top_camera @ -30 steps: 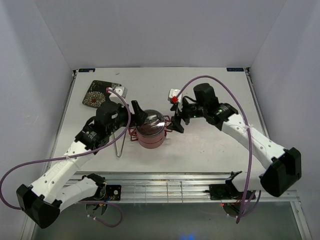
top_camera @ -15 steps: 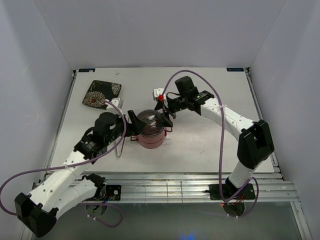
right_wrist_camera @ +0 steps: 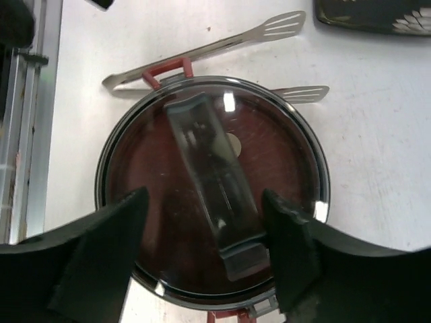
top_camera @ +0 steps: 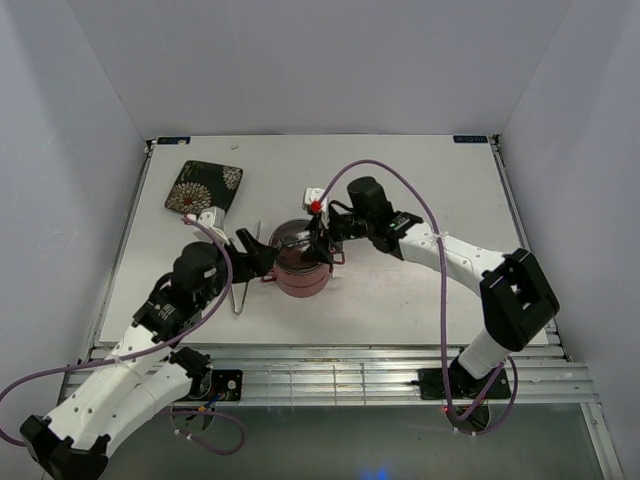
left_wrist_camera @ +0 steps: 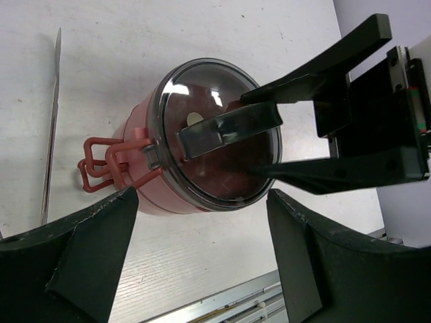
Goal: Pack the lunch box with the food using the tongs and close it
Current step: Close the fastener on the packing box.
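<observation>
The lunch box (top_camera: 300,268) stands stacked mid-table, dark red with red side clips, a dark lid (right_wrist_camera: 215,202) with a flat bar handle (right_wrist_camera: 212,178) on top. My right gripper (right_wrist_camera: 205,249) hangs just over the lid, open, its fingers on either side of the handle; it also shows from the left wrist (left_wrist_camera: 252,134). My left gripper (left_wrist_camera: 202,259) is open and holds nothing, raised beside the box's left side (top_camera: 255,255). The tongs (top_camera: 240,288) lie flat on the table left of the box (right_wrist_camera: 215,46). No food shows; the lid covers the inside.
A dark patterned square plate (top_camera: 205,187) sits at the far left corner. The aluminium rail (top_camera: 330,372) runs along the near table edge. Purple cables loop above both arms.
The right arm swung left from beside the box to over its lid, its jaws narrowing a little. The left arm pulled back toward the near left.
</observation>
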Action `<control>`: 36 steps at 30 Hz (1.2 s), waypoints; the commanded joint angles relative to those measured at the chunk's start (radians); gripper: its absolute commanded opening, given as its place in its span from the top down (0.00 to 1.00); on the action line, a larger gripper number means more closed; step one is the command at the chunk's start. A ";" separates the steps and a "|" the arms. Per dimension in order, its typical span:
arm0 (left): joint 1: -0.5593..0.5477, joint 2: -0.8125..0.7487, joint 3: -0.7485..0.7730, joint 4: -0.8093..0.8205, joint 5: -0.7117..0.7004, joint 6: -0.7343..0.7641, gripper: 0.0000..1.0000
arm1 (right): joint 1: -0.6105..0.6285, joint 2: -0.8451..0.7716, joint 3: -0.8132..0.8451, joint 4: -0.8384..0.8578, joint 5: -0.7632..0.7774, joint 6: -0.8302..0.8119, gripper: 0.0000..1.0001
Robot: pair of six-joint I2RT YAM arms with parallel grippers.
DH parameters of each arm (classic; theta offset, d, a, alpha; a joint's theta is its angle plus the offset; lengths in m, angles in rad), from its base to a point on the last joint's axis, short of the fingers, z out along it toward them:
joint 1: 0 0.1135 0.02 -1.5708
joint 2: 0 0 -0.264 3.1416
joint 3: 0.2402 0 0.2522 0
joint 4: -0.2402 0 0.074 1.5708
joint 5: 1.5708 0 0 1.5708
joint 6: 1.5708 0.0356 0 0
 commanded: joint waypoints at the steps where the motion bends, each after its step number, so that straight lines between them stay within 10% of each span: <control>1: -0.005 -0.034 -0.024 -0.019 -0.028 -0.033 0.13 | 0.000 -0.033 -0.030 0.110 0.118 0.100 0.30; 8: -0.005 -0.022 -0.026 -0.014 -0.017 -0.043 0.13 | 0.000 -0.078 -0.099 0.159 0.152 0.169 0.58; 14: -0.005 -0.011 -0.024 -0.003 -0.014 -0.039 0.12 | 0.001 -0.104 -0.127 0.161 0.152 0.202 0.60; 21: -0.005 0.011 -0.001 0.003 -0.011 -0.020 0.13 | 0.003 -0.104 -0.131 0.148 0.126 0.177 0.38; 36: -0.005 0.050 0.051 0.003 -0.020 0.007 0.13 | 0.000 -0.032 -0.007 -0.011 0.017 -0.050 0.52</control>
